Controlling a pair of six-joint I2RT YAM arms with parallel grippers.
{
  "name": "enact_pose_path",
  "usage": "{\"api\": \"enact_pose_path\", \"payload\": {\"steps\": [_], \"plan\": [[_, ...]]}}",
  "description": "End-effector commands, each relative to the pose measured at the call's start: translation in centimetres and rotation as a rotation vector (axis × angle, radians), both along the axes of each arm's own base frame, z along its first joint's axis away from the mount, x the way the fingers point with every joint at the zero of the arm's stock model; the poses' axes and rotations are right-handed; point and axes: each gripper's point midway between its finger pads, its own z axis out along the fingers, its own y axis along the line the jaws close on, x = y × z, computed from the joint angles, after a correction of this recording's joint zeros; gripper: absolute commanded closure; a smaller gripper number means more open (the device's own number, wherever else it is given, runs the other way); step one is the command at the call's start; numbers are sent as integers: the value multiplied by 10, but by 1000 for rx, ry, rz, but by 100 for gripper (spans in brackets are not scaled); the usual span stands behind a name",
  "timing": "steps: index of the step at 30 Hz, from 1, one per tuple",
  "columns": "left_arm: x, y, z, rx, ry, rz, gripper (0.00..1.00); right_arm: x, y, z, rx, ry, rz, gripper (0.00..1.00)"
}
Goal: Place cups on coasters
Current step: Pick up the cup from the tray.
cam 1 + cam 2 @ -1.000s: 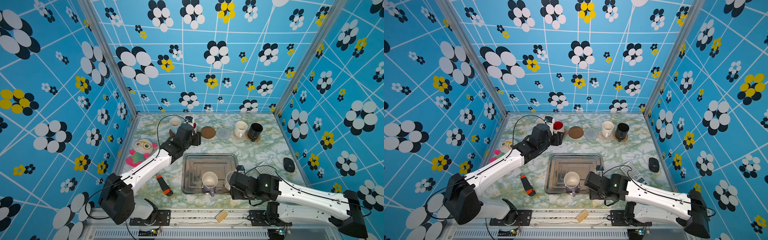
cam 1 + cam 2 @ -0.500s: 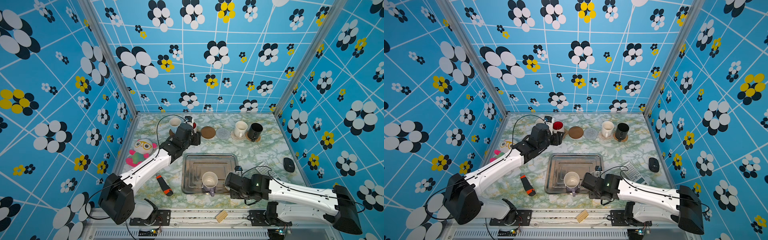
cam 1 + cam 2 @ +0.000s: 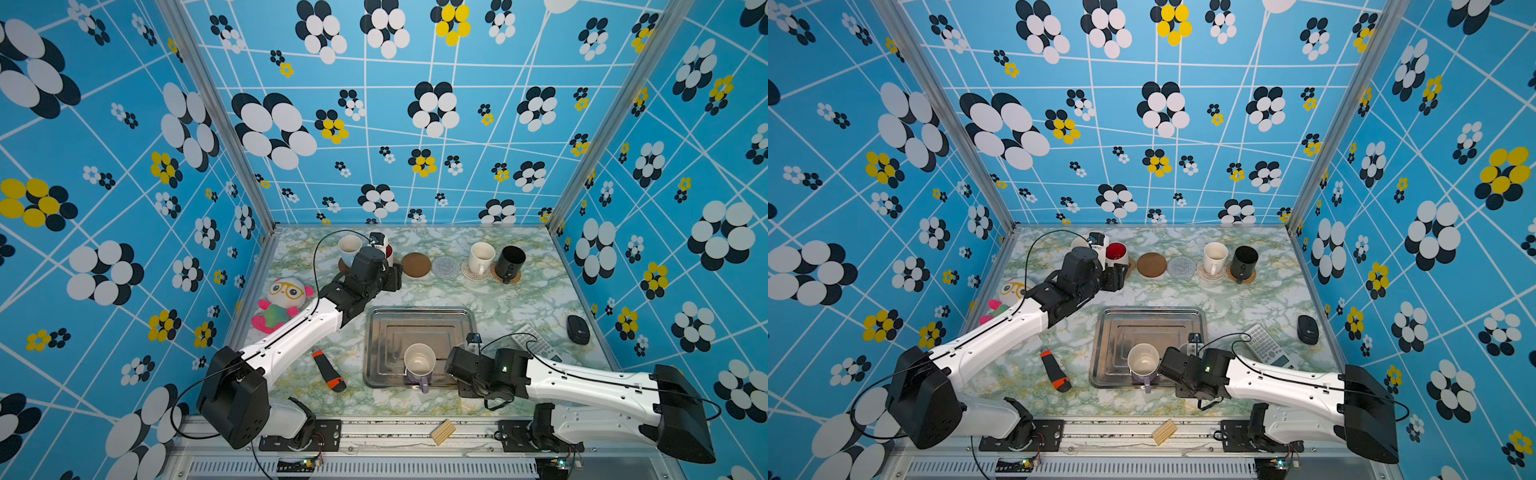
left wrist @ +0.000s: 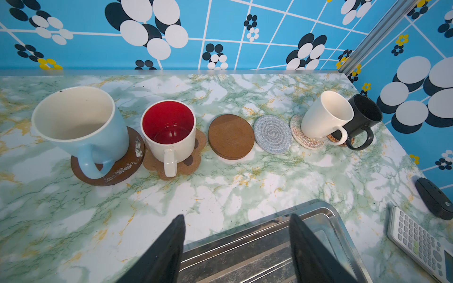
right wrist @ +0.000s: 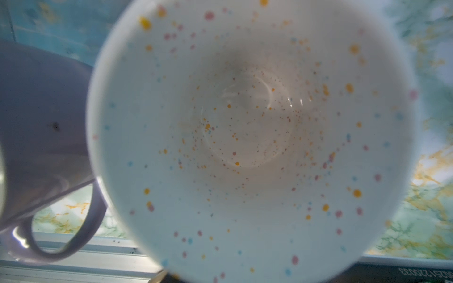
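Right under the right gripper (image 3: 454,366), a speckled cup (image 5: 245,137) — gripped or not, cannot tell. Just beside, the lavender cup (image 3: 419,362) in the tray (image 3: 415,320). Ahead of the open, empty left gripper (image 4: 236,220) — brown coaster (image 4: 231,136) and grey coaster (image 4: 272,134), bare, waiting for both.

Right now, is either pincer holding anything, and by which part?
Left pincer: open, empty. Right pincer sits at the speckled cream mug beside the lavender mug; fingers hidden, so a hold cannot be told.

Left fingers (image 4: 166,250) spread apart; right arm (image 3: 582,380) stretched low.
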Motion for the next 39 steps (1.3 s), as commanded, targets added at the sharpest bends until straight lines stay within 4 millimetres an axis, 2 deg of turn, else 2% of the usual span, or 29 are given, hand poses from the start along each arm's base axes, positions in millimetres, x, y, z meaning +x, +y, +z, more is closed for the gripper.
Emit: {"api": "enact_pose_path", "payload": {"steps": [1, 7, 13, 23, 28, 39], "plan": [[1, 3, 7, -35, -15, 3, 32, 1, -3, -5, -19, -10, -2, 63], [2, 1, 5, -37, -8, -2, 32, -1, -5, -8, -34, -1, -2, 77], [2, 2, 4, -38, -5, 0, 32, 0, -7, -4, -67, 2, 8, 100], [1, 9, 9, -57, -24, 12, 32, 11, -7, 14, -82, -59, 15, 100], [2, 10, 4, -57, -4, 14, 32, 18, -4, 24, -93, -94, 25, 100], [5, 9, 3, -64, -1, 15, 32, 24, -11, 46, -75, -158, 12, 100]]}}
